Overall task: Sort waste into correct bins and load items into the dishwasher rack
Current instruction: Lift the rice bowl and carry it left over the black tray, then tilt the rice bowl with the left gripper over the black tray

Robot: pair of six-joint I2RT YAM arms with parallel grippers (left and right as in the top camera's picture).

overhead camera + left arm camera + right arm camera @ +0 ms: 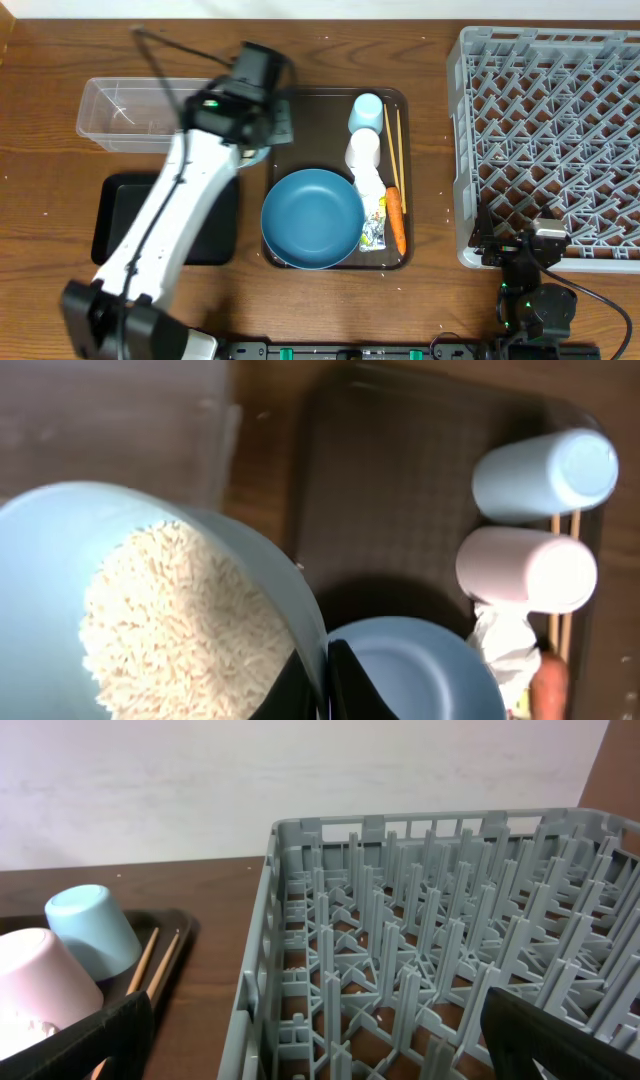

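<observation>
Our left gripper is clamped on the rim of the bowl, one finger inside and one outside. The bowl hangs over the far-left corner of the brown tray, just beside the tub. It is tilted and well filled with rice. We judge the step in hand to be emptying the rice into a bin before the bowl goes to the rack.

To do it well, we level the bowl while it travels, since the rice already banks toward the low side. We bring the low lip fully over the bin's wall before we tip. Then we roll the wrist slowly, so the rice slides out in one mass and does not scatter on the table. The rim grip is narrow, so we avoid jerks that could twist the bowl. The tub is the nearer bin; the black tray lies nearer us, partly under the arm.

The left wrist view alone shows the bowl, the rice and the grip; from overhead the arm hides them. The overhead view alone shows both bins and the whole layout. On the brown tray are the plate, the blue cup, the pink cup, the chopsticks, the wrapper and the carrot. The right wrist view shows our right gripper spread wide and empty at the rack's near edge, and it looks in among the rack's upright pegs.
</observation>
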